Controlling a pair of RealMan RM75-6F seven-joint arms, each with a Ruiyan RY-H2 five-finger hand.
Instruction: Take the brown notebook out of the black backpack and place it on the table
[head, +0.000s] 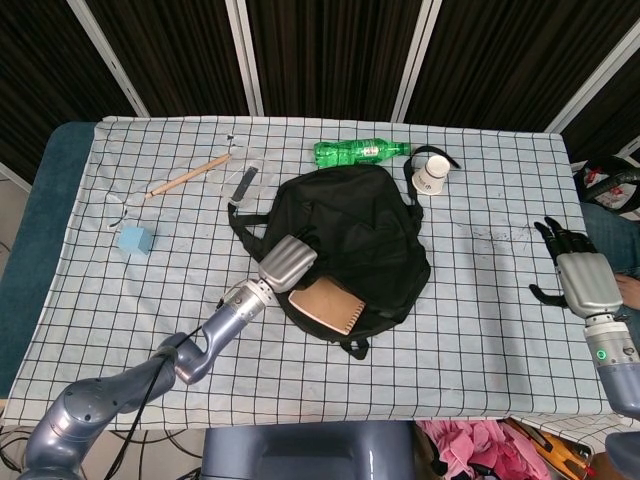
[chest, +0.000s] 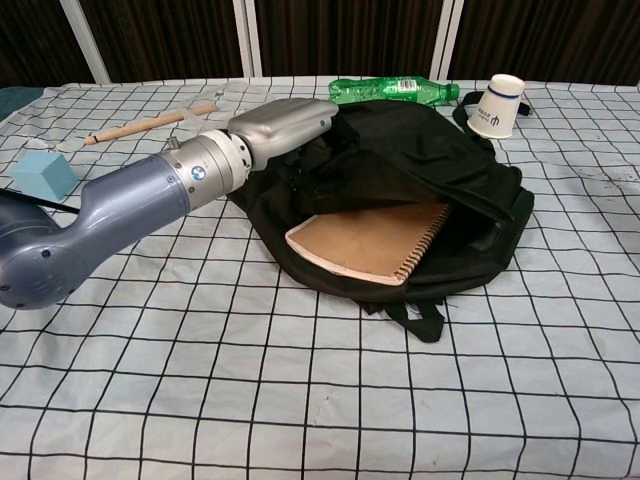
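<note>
The black backpack (head: 360, 225) (chest: 440, 165) lies flat in the middle of the table, its opening facing the near edge. The brown spiral notebook (head: 328, 305) (chest: 370, 242) lies inside that opening, most of its cover showing. My left hand (head: 287, 262) (chest: 280, 122) grips the upper edge of the opening at its left side, fingers curled into the black fabric, and holds the flap lifted. My right hand (head: 577, 275) hovers at the table's right edge, far from the bag, fingers apart and holding nothing.
A green bottle (head: 360, 152) (chest: 395, 90) and a paper cup (head: 432, 176) (chest: 497, 105) lie just behind the backpack. A wooden stick (head: 188, 175) (chest: 150, 123) and a blue cube (head: 135, 240) (chest: 42, 173) sit at the left. Checked cloth covers the table.
</note>
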